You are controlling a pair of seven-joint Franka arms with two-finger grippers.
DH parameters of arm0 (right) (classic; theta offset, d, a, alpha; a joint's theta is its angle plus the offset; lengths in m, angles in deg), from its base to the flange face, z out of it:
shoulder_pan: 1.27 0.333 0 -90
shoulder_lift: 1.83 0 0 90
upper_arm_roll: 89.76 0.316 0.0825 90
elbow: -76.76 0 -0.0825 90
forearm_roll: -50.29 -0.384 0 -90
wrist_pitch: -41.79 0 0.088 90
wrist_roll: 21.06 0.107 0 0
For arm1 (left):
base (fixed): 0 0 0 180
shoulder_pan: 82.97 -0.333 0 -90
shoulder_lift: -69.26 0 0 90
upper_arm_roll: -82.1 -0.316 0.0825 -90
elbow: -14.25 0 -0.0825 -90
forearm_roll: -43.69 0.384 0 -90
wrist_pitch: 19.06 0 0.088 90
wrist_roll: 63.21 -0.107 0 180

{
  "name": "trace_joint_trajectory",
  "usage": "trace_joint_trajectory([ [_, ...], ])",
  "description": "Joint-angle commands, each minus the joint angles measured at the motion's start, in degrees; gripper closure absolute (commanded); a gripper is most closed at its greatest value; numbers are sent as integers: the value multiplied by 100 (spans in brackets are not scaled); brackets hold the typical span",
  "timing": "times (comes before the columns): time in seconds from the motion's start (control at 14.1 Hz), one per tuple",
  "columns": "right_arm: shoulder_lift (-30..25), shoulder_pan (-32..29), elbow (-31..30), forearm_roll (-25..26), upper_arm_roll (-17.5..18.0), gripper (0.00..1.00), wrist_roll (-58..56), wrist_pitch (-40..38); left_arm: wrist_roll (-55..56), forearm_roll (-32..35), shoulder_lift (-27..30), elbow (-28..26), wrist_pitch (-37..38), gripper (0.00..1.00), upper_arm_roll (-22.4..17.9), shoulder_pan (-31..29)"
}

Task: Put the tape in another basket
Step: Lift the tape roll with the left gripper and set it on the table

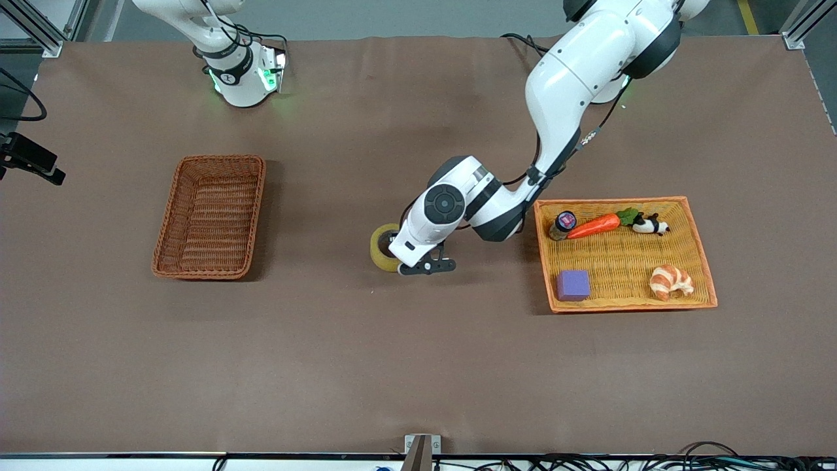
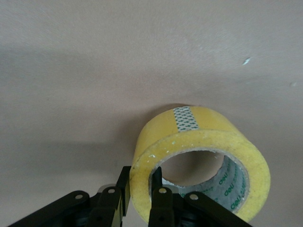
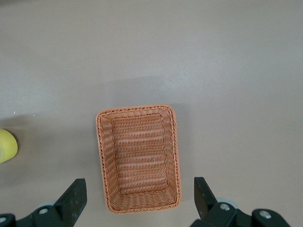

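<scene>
The tape (image 1: 384, 247), a yellowish roll, is held roughly flat, low over the bare table between the two baskets. My left gripper (image 1: 397, 256) is shut on it. In the left wrist view one finger is inside the ring and the other outside, so the left gripper (image 2: 141, 177) pinches the wall of the tape (image 2: 203, 142). The reddish-brown basket (image 1: 212, 216) sits empty toward the right arm's end. High over that basket (image 3: 174, 151) my right gripper (image 3: 139, 187) stands open and holds nothing; the tape (image 3: 7, 145) shows at that view's edge.
A shallow orange tray (image 1: 614, 201) lies toward the left arm's end. It holds a carrot (image 1: 595, 226), a small jar (image 1: 563, 224), a black-and-white toy (image 1: 649, 226), a purple block (image 1: 573, 285) and a croissant (image 1: 670, 281). Brown cloth covers the table.
</scene>
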Motion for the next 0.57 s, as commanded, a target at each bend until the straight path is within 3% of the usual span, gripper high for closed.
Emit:
trace_joint_trajectory([
  [0.0,35,-63,71,-104,21,0,-14,-48,101,83,-93,205,-81,75,-142,205],
  [0.07,35,-63,71,-104,21,0,-14,-48,119,75,-94,196,-90,13,-142,205],
  [0.14,35,-63,71,-104,21,0,-14,-48,232,75,-67,196,-90,0,-142,196],
  [0.36,44,-63,71,-113,21,0,-5,-48,242,110,361,196,128,0,-142,73],
  [0.5,53,-10,71,-113,47,0,-5,-66,198,136,1037,178,864,0,-281,-207],
])
